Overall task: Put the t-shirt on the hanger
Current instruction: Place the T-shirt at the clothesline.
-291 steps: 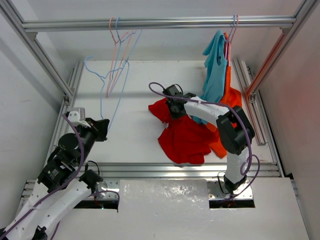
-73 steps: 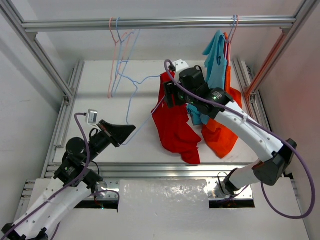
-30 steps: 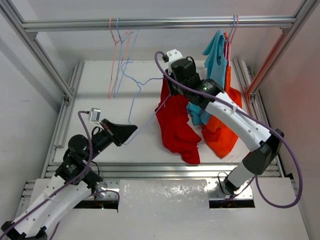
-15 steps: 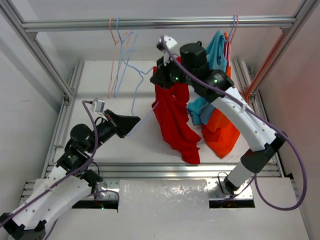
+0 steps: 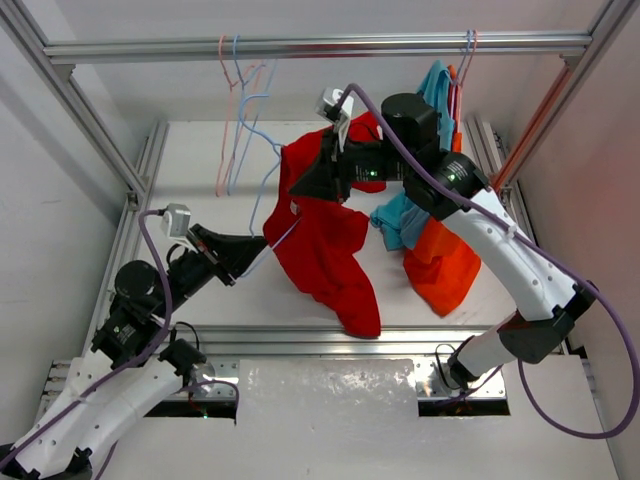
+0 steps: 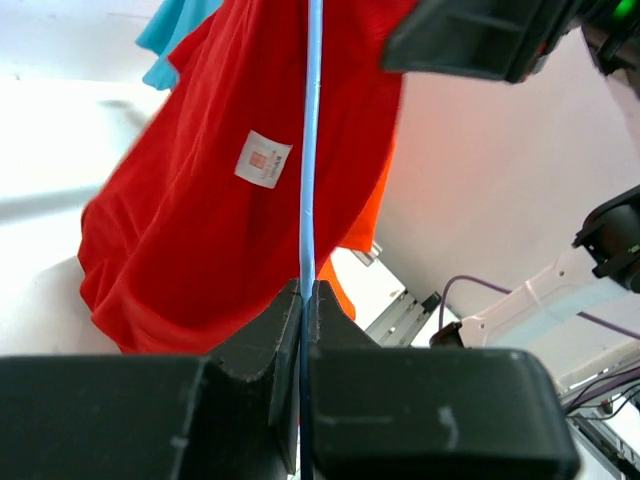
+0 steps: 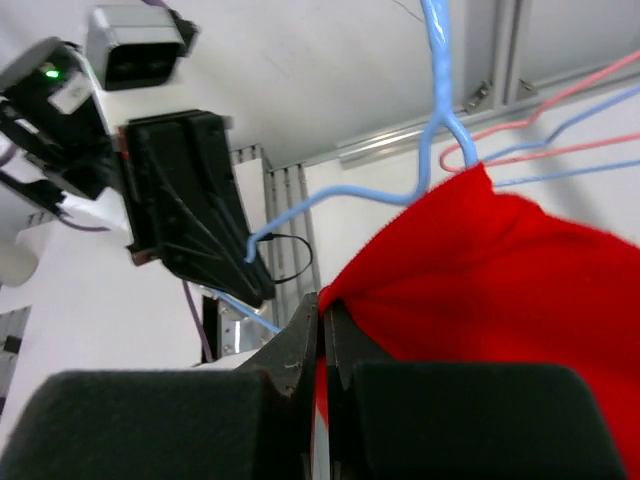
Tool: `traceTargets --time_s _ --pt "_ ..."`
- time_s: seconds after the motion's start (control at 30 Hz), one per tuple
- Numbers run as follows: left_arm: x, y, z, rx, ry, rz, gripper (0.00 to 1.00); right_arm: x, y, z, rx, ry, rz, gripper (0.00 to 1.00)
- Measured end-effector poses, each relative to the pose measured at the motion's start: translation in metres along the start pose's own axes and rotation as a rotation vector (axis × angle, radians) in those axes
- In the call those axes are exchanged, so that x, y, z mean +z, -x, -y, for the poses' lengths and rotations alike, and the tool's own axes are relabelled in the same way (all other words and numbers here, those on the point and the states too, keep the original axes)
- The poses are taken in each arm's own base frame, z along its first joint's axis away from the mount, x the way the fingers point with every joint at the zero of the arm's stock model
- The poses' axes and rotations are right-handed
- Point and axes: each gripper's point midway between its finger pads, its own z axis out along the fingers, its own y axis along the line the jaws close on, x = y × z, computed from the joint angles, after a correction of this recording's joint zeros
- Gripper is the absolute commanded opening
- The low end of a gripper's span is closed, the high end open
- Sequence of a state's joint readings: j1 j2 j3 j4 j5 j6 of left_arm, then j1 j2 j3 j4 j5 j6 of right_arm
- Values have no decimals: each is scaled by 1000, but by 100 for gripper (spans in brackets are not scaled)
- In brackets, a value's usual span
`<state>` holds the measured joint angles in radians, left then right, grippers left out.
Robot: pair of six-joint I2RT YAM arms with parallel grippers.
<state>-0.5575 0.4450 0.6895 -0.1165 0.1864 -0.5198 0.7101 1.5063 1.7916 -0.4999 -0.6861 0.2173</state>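
While tight: left claw (image 6: 303, 296), hanger (image 6: 312, 150); right claw (image 7: 320, 306), t-shirt (image 7: 480, 270).

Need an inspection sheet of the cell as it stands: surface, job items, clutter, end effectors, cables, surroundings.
Surface: white table, no damage seen.
Job's things: red t-shirt lifted, bunched; light-blue hanger against it; threaded or not, cannot tell.
Clutter: light blue shirt and orange shirt hung at right; pink hanger on the rail.
Grippers: left end effector shut on the hanger; right end effector shut on the t-shirt edge.
Cables: purple cable loops loose along each arm.
Surroundings: aluminium rail, white walls.
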Motion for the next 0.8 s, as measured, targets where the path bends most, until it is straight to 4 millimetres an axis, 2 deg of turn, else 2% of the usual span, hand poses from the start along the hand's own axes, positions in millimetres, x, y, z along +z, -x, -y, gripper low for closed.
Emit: traceTargets --time_s 0.17,0.27,0.33,0.43,0.57,0.67,0.8 --pt "1 -16 -8 -6 -1 -23 0 -3 8 -7 -6 27 5 0" --pt "1 -32 -18 -20 7 -41 0 1 12 -21 5 117 3 0" --pt "2 -37 -21 -22 6 -43 0 7 6 -31 25 176 -13 0" --pt "1 -39 -19 -20 -12 -36 0 15 -15 -38 66 216 -50 0" --pt "-6 -38 -16 -22 -37 -6 0 18 -31 -13 89 59 -91 6" --pt "-12 -42 -17 -33 -51 19 0 14 -38 11 88 -93 -113 24" --pt "-18 -52 -22 -50 -56 29 0 8 -42 24 78 -183 -125 35"
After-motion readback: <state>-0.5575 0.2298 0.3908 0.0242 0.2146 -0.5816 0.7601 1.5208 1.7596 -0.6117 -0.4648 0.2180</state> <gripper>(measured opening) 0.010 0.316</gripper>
